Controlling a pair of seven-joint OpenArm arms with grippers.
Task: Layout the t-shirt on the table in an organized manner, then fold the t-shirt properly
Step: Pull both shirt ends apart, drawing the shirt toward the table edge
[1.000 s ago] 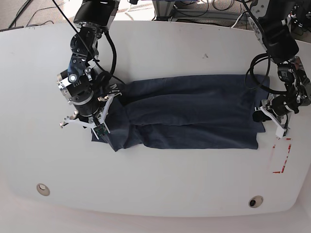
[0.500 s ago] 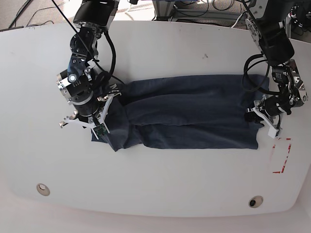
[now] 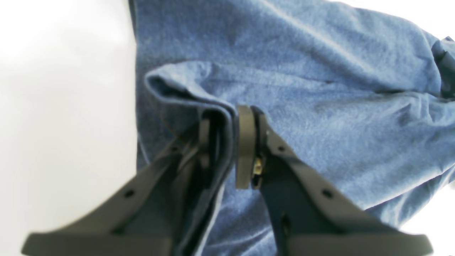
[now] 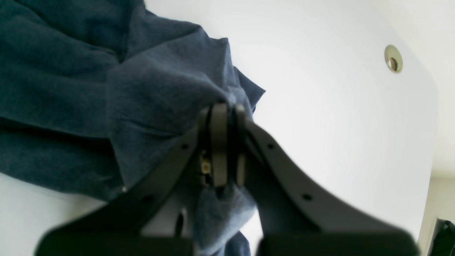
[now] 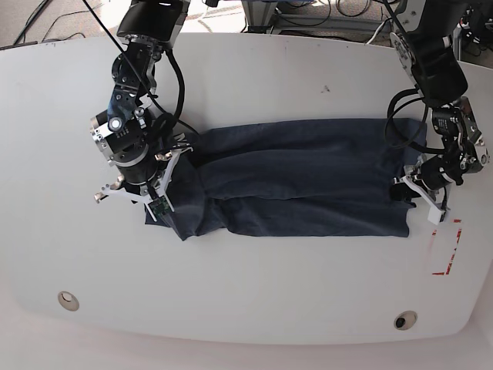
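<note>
Lying long across the middle of the table — the t-shirt, already narrowed. Left gripper clamped on the 3 o'clock edge, right gripper pinched on the 9 o'clock end. Best lifted level and together — cloth taut, edges matched.

Navy t-shirt on white table (red outline).
</note>
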